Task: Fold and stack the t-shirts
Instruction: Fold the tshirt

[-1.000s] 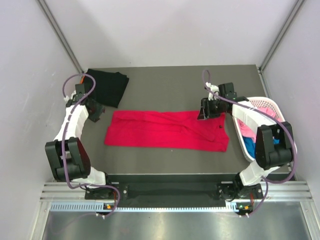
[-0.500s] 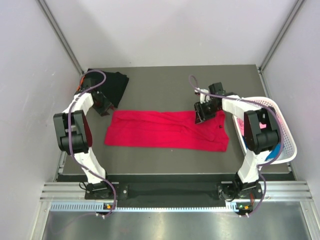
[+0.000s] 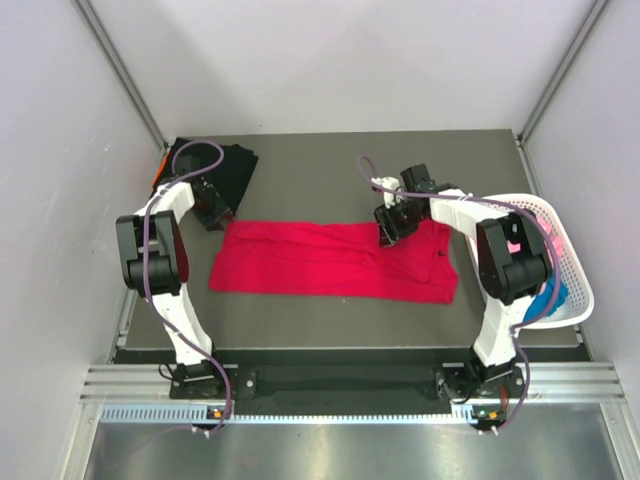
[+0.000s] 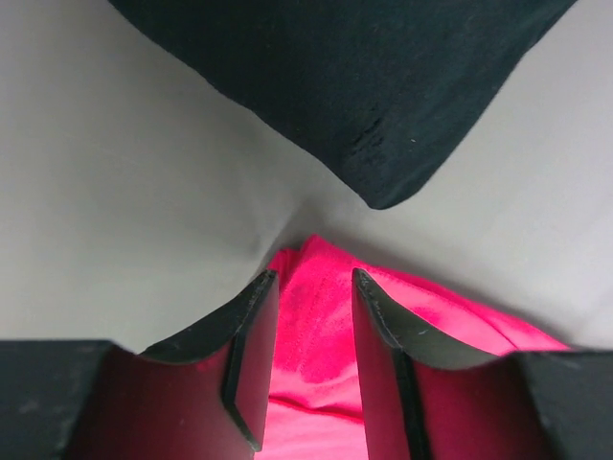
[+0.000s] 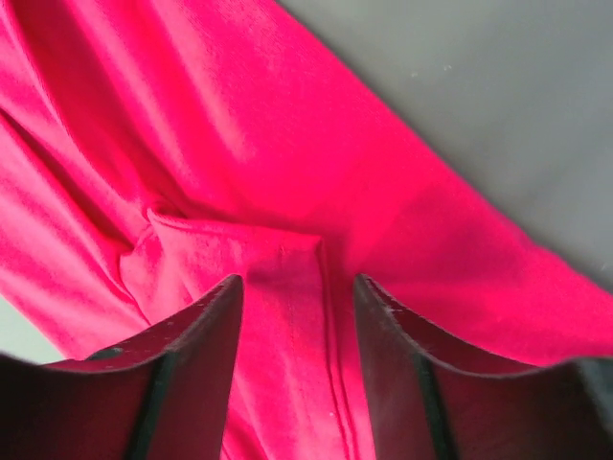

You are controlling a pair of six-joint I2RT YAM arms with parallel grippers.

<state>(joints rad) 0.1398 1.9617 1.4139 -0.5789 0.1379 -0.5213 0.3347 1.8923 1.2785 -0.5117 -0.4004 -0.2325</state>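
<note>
top view: the red shirt [image 3: 320,262] lies spread flat and long across the middle of the table [image 3: 320,170]. the black shirt [image 3: 228,170] sits folded just beyond its far left corner. the basket [image 3: 565,255] stands off its right end, with pink [image 3: 540,243] and blue [image 3: 550,296] cloth inside. the left hand [image 3: 215,215] is at the red shirt's far left corner, and the right hand [image 3: 385,235] is over its far edge, right of the middle.

left wrist: the left hand [image 4: 311,278] is released, its fingers parted astride the red shirt's [image 4: 450,326] corner. the black shirt's [image 4: 364,86] corner lies just past it, apart.

right wrist: the right hand [image 5: 297,283] is released, its fingers wide apart over a small fold in the red shirt [image 5: 287,144]. bare table [image 5: 498,96] shows beyond the shirt's edge.
</note>
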